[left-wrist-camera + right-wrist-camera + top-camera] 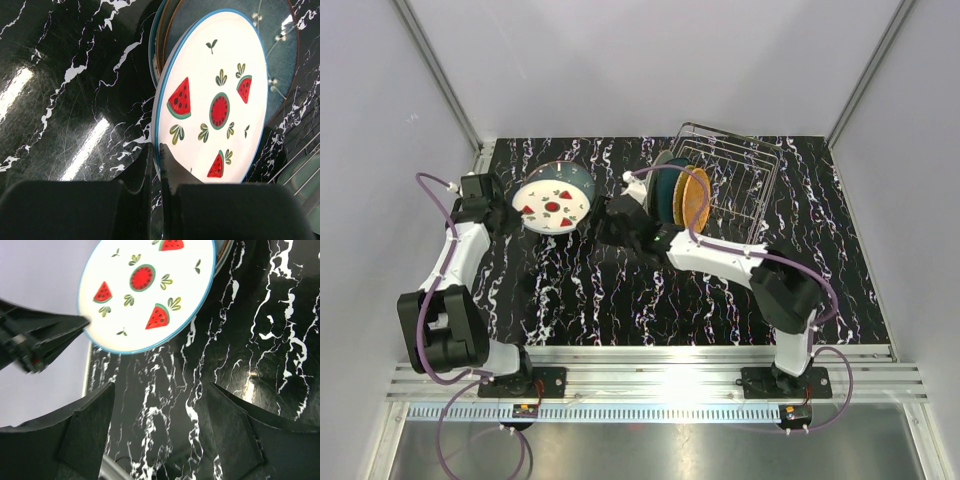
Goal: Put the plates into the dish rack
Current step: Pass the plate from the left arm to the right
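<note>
Top view: 1 dish rack (740,175), rear right, w/ plates upright at its left end: orange-tan plate (697,197), dark teal plate (672,196); further count unclear. 1 white watermelon plate (552,205) sits left of rack, in front of 1 brown-rimmed teal plate (578,178). L wrist: left gripper (161,152) clamped on white plate's rim; rims behind partly hidden. R wrist: right gripper (160,400) fingers wide apart, holding nothing.
</note>
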Robot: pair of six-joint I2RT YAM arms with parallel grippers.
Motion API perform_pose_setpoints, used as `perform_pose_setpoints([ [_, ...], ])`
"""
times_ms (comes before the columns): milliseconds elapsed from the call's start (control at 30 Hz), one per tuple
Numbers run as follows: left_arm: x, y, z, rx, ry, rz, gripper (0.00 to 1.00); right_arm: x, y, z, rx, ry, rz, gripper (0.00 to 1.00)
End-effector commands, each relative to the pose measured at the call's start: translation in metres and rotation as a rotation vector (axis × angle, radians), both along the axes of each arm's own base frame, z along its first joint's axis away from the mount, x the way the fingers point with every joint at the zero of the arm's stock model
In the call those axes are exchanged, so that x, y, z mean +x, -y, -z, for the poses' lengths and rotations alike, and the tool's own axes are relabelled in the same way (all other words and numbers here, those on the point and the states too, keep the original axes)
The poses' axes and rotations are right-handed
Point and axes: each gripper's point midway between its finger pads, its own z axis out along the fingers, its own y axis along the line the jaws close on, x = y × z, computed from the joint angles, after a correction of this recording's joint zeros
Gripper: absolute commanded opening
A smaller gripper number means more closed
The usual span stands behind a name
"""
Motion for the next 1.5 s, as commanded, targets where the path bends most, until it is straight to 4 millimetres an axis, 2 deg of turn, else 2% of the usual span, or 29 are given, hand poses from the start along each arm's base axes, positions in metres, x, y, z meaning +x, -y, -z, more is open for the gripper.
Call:
perform_pose_setpoints([
  [0, 0.023, 0.006, -0.027, -0.03, 0.112, 0.059, 0.0, 0.011, -0.015, -0.009, 0.01, 0.008, 0.064, 0.8],
  [33, 0.023, 0.006, -0.027, -0.034, 0.111, 0.061, 0.0, 0.012, -0.018, -0.009, -0.01, 0.004, 0.068, 0.8],
  [100, 0.023, 0.006, -0.026, -0.04, 0.112, 0.064, 0.0, 0.014, -0.023, 0.007, -0.043, -0.015, 0.076, 0.8],
  [133, 0.023, 0.006, -0.026, -0.043, 0.111, 0.064, 0.0, 0.017, -0.027, 0.002, -0.024, -0.018, 0.084, 0.8],
  [167, 0.023, 0.005, -0.026, -0.045, 0.113, 0.064, 0.0, 0.018, -0.03, 0.013, -0.035, -0.03, 0.085, 0.8],
  [233, 0.023, 0.005, -0.026, -0.051, 0.111, 0.066, 0.0, 0.021, -0.037, 0.02, -0.042, -0.035, 0.079, 0.81],
  [467, 0.023, 0.006, -0.022, -0.083, 0.1, 0.087, 0.0, 0.036, -0.049, 0.043, -0.091, -0.025, 0.093, 0.85],
  [1000, 0.021, 0.012, -0.018, -0.163, 0.096, 0.117, 0.0, 0.069, -0.073, 0.045, -0.062, 0.004, 0.142, 0.85],
  [1300, 0.022, 0.02, -0.015, -0.22, 0.102, 0.139, 0.0, 0.081, -0.072, 0.052, -0.021, -0.034, 0.18, 0.81],
  [1467, 0.023, 0.02, -0.013, -0.227, 0.102, 0.144, 0.0, 0.086, -0.07, 0.047, 0.011, -0.041, 0.199, 0.75],
])
